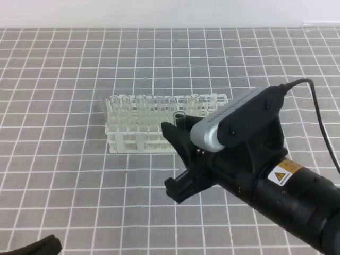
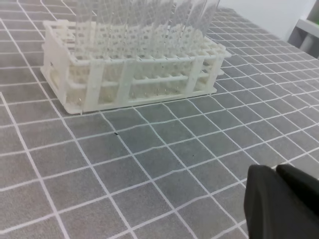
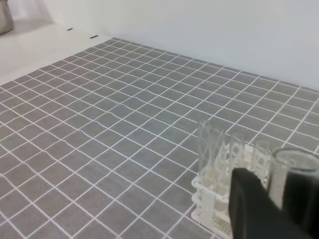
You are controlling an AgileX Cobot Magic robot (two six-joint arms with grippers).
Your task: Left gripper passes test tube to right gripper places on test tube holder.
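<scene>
Test tube (image 3: pixel 294 172) is gripped upright by right gripper (image 1: pixel 178 154), rack (image 1: pixel 139 139) just beyond; yellow triangle sticker (image 1: pixel 280 174) seen, no text legible; left gripper (image 2: pixel 281 204) shut, nothing held

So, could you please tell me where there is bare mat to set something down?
Free: grey gridded mat left of and before the white lattice rack. Crowded: the rack's right end, under the black silver-barred right gripper.

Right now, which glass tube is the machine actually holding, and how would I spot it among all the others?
Find the white rack standing on the grey checked table. Just to its right, the big black claw with the silver bar, the right gripper, is shut on one clear tube. Unlike the other tubes standing in the rack's holes, this one sits between the claw's fingers.
</scene>
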